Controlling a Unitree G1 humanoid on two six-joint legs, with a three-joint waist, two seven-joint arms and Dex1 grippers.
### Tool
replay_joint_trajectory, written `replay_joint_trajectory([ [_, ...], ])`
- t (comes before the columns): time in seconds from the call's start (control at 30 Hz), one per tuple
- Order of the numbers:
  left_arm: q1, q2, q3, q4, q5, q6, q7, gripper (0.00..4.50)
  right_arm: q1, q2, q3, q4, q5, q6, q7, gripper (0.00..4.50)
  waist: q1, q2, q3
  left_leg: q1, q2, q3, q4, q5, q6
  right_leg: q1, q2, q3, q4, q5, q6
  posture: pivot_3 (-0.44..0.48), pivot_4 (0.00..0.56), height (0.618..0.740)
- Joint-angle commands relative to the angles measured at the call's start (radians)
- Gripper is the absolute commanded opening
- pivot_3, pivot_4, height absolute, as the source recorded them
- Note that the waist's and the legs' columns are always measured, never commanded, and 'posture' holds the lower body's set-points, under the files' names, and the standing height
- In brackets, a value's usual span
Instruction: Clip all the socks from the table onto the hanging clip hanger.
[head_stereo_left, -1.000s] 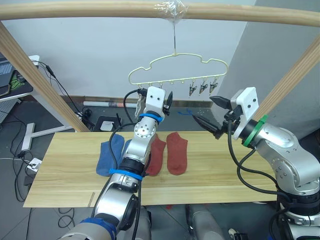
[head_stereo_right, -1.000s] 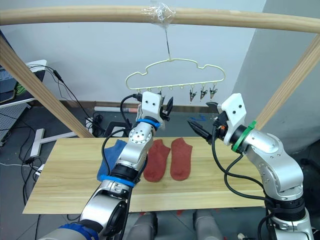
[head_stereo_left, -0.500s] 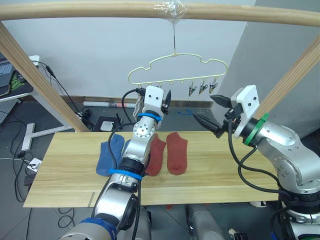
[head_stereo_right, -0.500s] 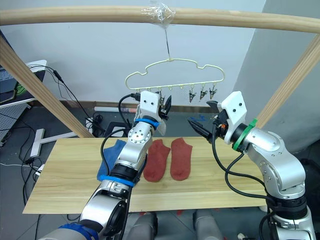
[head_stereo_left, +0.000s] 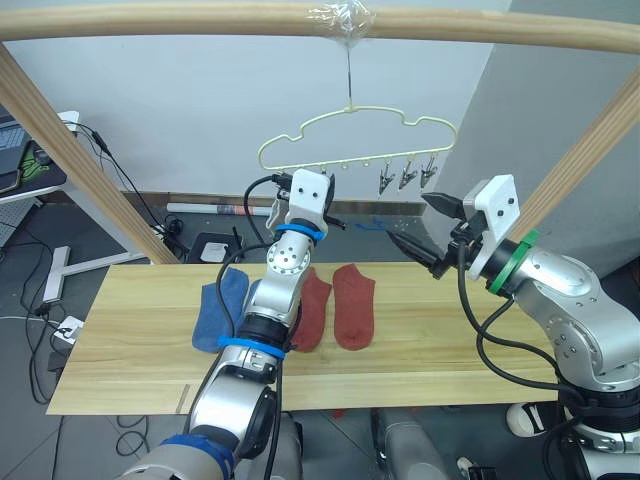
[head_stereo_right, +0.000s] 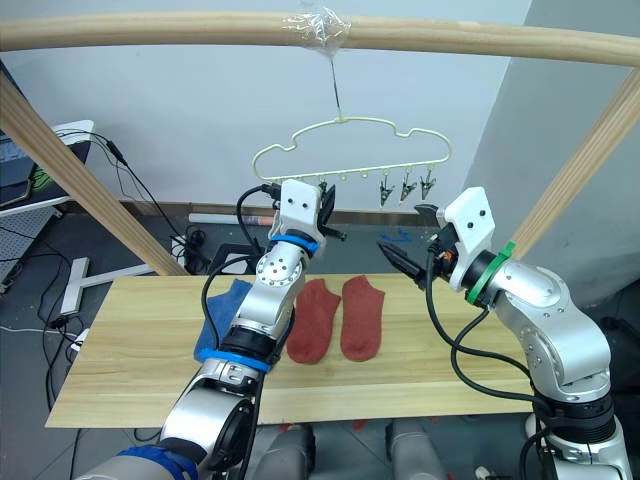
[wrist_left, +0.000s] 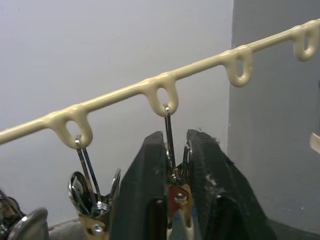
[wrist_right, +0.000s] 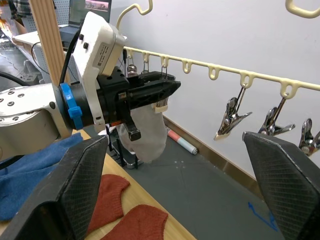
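Light plank table (head_stereo_left: 420, 350) stood under a thick wooden pole frame (head_stereo_left: 200, 20), w/ pale wall, grey floor and cables behind. Nearest on the table: two red socks (head_stereo_left: 353, 303) lay flat side by side near mid-table, the left one partly hidden behind the L arm; blue socks (head_stereo_left: 218, 308) lay just left of them, overlapping each other, also partly behind the arm. Above the table, R gripper (head_stereo_left: 422, 232) hovered to the right of centre, fingers spread wide, holding nothing, pointing toward the hanger, well apart from it. L gripper (head_stereo_left: 333, 205) was raised up to the clip hanger (head_stereo_left: 355, 130), at the left part of its clip row. In L wrist view the two black fingers (wrist_left: 142, 200) stood narrow, pinched on a metal clip (wrist_left: 172, 170) hanging from a loop of the hanger bar; another clip (wrist_left: 92, 187) hung from the next loop just beside. R wrist view showed a light grey sock (wrist_right: 145, 132) dangling below the L gripper's fingers, beside the clips; can't tell if the clip already bit the sock. Further right on the bar three clips (head_stereo_left: 405, 176) hung w/ nothing in them. Hanger hook went up to the top pole, wrapped there w/ clear tape (head_stereo_left: 342, 18).
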Motion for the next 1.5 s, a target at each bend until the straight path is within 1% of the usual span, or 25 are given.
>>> replay_joint_trajectory([
  [0.03, -0.022, -0.004, 0.005, -0.016, 0.004, -0.025, 0.001, 0.2, 0.001, -0.004, -0.026, -0.018, 0.008, -0.024, -0.004, 4.5, 0.0, 0.0, 0.0, 0.0, 0.0, 0.0, 0.0, 0.0, 0.0, 0.0, 0.0, 0.0, 0.0, 0.0, 0.0, -0.099, 0.182, 0.74],
  [0.17, -0.015, 0.011, 0.002, -0.034, 0.001, -0.004, -0.023, 0.2, 0.019, 0.009, 0.012, -0.005, -0.02, -0.038, -0.014, 4.5, 0.0, 0.0, 0.0, 0.0, 0.0, 0.0, 0.0, 0.0, 0.0, 0.0, 0.0, 0.0, 0.0, 0.0, 0.0, -0.09, 0.183, 0.74],
  [0.27, 0.007, 0.028, 0.005, -0.088, -0.03, 0.036, -0.082, 0.2, 0.055, 0.009, 0.123, 0.054, -0.123, -0.067, -0.035, 4.5, 0.0, 0.0, 0.0, 0.001, 0.0, 0.0, 0.0, 0.0, 0.0, 0.0, 0.0, 0.0, 0.001, 0.0, -0.001, -0.081, 0.183, 0.74],
  [0.3, 0.017, 0.032, 0.011, -0.112, -0.057, 0.072, -0.115, 0.2, 0.062, 0.017, 0.158, 0.089, -0.159, -0.088, -0.045, 4.5, 0.0, 0.0, 0.0, 0.001, 0.0, 0.0, 0.0, 0.0, 0.0, 0.001, 0.0, 0.0, 0.001, 0.0, -0.001, -0.074, 0.184, 0.74],
  [0.4, 0.049, 0.053, 0.039, -0.225, -0.185, 0.269, -0.235, 0.2, 0.063, 0.075, 0.237, 0.242, -0.249, -0.151, -0.086, 4.5, -0.001, 0.0, 0.0, 0.002, 0.0, 0.0, 0.0, 0.0, 0.0, 0.001, 0.0, 0.0, 0.001, 0.0, -0.001, -0.054, 0.189, 0.74],
  [0.43, 0.055, 0.057, 0.044, -0.25, -0.207, 0.31, -0.252, 0.2, 0.061, 0.085, 0.246, 0.268, -0.264, -0.165, -0.088, 4.5, -0.002, 0.0, 0.0, 0.002, 0.0, 0.0, 0.0, 0.0, 0.0, 0.001, 0.0, 0.001, 0.002, 0.0, -0.001, -0.054, 0.189, 0.74],
  [0.47, 0.064, 0.064, 0.056, -0.287, -0.25, 0.384, -0.275, 0.2, 0.057, 0.092, 0.269, 0.309, -0.292, -0.187, -0.088, 4.5, -0.002, 0.0, 0.0, 0.002, 0.0, 0.0, 0.0, 0.0, 0.0, 0.001, 0.0, 0.001, 0.002, 0.0, -0.001, -0.054, 0.189, 0.74],
  [0.5, 0.075, 0.079, 0.074, -0.332, -0.304, 0.479, -0.301, 0.2, 0.05, 0.114, 0.289, 0.364, -0.311, -0.22, -0.087, 4.5, -0.001, 0.0, 0.0, 0.002, 0.0, 0.0, 0.0, 0.0, 0.0, 0.001, 0.0, 0.0, 0.002, 0.0, -0.001, -0.031, 0.19, 0.74],
  [0.53, 0.091, 0.091, 0.126, -0.389, -0.401, 0.605, -0.312, 0.2, 0.032, 0.148, 0.316, 0.45, -0.336, -0.255, -0.095, 4.5, -0.005, 0.001, 0.0, 0.003, 0.0, 0.0, 0.0, 0.0, 0.0, 0.001, 0.0, 0.001, 0.002, 0.0, -0.001, -0.031, 0.19, 0.74],
  [0.6, 0.108, 0.113, 0.205, -0.464, -0.545, 0.787, -0.319, 0.2, 0.002, 0.206, 0.345, 0.583, -0.365, -0.311, -0.094, 4.5, -0.015, 0.001, 0.0, 0.005, 0.0, 0.001, 0.0, 0.0, 0.0, 0.003, 0.0, 0.001, 0.003, 0.0, -0.001, -0.018, 0.188, 0.74],
  [0.63, 0.114, 0.136, 0.227, -0.49, -0.587, 0.844, -0.335, 0.2, -0.024, 0.247, 0.346, 0.674, -0.373, -0.334, -0.103, 4.5, -0.018, 0.001, 0.0, 0.006, 0.001, 0.001, 0.0, 0.0, 0.0, 0.003, 0.0, 0.001, 0.003, 0.0, 0.0, -0.004, 0.188, 0.74],
  [0.7, 0.117, 0.168, 0.247, -0.52, -0.633, 0.916, -0.347, 0.2, -0.066, 0.295, 0.352, 0.812, -0.403, -0.392, -0.107, 4.5, -0.023, 0.001, -0.001, 0.007, 0.001, 0.0, 0.0, 0.0, 0.0, 0.004, 0.001, 0.001, 0.004, 0.0, -0.001, 0.005, 0.186, 0.74],
  [0.77, 0.111, 0.18, 0.26, -0.533, -0.66, 0.959, -0.335, 0.2, -0.108, 0.334, 0.344, 0.926, -0.419, -0.454, -0.107, 4.5, -0.023, 0.001, -0.001, 0.007, 0.001, 0.0, 0.0, 0.001, 0.001, 0.004, 0.001, 0.001, 0.005, 0.001, -0.001, 0.014, 0.186, 0.74],
  [0.8, 0.106, 0.172, 0.286, -0.539, -0.684, 0.98, -0.308, 0.2, -0.139, 0.357, 0.347, 1.002, -0.436, -0.486, -0.116, 4.5, -0.022, 0.001, -0.001, 0.007, 0.001, 0.0, 0.0, 0.001, 0.001, 0.004, 0.001, 0.001, 0.004, 0.001, -0.002, 0.014, 0.186, 0.74],
  [0.9, 0.113, 0.169, 0.312, -0.575, -0.719, 1.015, -0.277, 0.2, -0.205, 0.423, 0.324, 1.172, -0.442, -0.529, -0.132, 4.5, -0.022, 0.001, -0.001, 0.007, 0.001, 0.0, 0.0, 0.001, 0.0, 0.005, 0.001, 0.001, 0.003, 0.003, -0.002, 0.03, 0.185, 0.74],
  [1.03, 0.121, 0.176, 0.305, -0.594, -0.728, 1.029, -0.268, 0.2, -0.242, 0.445, 0.315, 1.292, -0.471, -0.592, -0.136, 4.5, -0.018, 0.001, -0.001, 0.007, 0.001, 0.0, -0.001, 0.001, 0.0, 0.005, 0.001, 0.001, 0.003, 0.004, -0.005, 0.03, 0.185, 0.74],
  [1.17, 0.133, 0.168, 0.298, -0.601, -0.71, 1.001, -0.252, 0.2, -0.255, 0.458, 0.321, 1.478, -0.519, -0.632, -0.157, 4.5, -0.013, 0.001, -0.001, 0.007, 0.001, 0.0, -0.001, 0.001, 0.0, 0.005, 0.001, 0.001, 0.002, 0.004, -0.006, 0.03, 0.185, 0.74],
  [1.27, 0.134, 0.17, 0.294, -0.601, -0.715, 0.999, -0.254, 0.2, -0.236, 0.434, 0.341, 1.508, -0.564, -0.656, -0.148, 3.9, -0.013, 0.001, -0.001, 0.009, 0.001, 0.0, -0.001, 0.001, 0.0, 0.006, 0.001, 0.001, 0.002, 0.004, -0.005, 0.03, 0.185, 0.74],
  [1.33, 0.133, 0.175, 0.285, -0.6, -0.709, 0.993, -0.261, 0.2, -0.221, 0.421, 0.347, 1.498, -0.578, -0.671, -0.133, 3.23, -0.013, 0.001, -0.002, 0.012, 0.001, 0.0, 0.0, 0.001, 0.0, 0.01, 0.001, 0.001, 0.002, 0.002, -0.002, 0.03, 0.185, 0.74],
  [1.4, 0.135, 0.172, 0.287, -0.603, -0.716, 0.998, -0.259, 0.2, -0.191, 0.409, 0.349, 1.459, -0.584, -0.683, -0.115, 2.55, -0.013, 0.001, -0.003, 0.015, 0.001, 0.0, 0.0, 0.001, 0.0, 0.013, 0.001, 0.001, 0.002, 0.002, -0.001, 0.025, 0.183, 0.74],
  [1.47, 0.134, 0.171, 0.284, -0.6, -0.722, 1.006, -0.264, 0.2, -0.135, 0.38, 0.354, 1.387, -0.596, -0.71, -0.096, 1.87, -0.009, 0.001, -0.005, 0.015, 0.001, 0.0, 0.0, 0.001, 0.0, 0.014, 0.001, 0.001, 0.001, 0.002, -0.001, 0.025, 0.183, 0.74],
  [1.5, 0.133, 0.172, 0.284, -0.599, -0.726, 1.011, -0.266, 0.2, -0.113, 0.37, 0.354, 1.356, -0.599, -0.72, -0.093, 1.46, -0.005, 0.001, -0.007, 0.015, 0.001, 0.0, 0.0, 0.001, 0.0, 0.014, 0.001, 0.001, 0.001, 0.002, -0.001, 0.019, 0.183, 0.74],
])
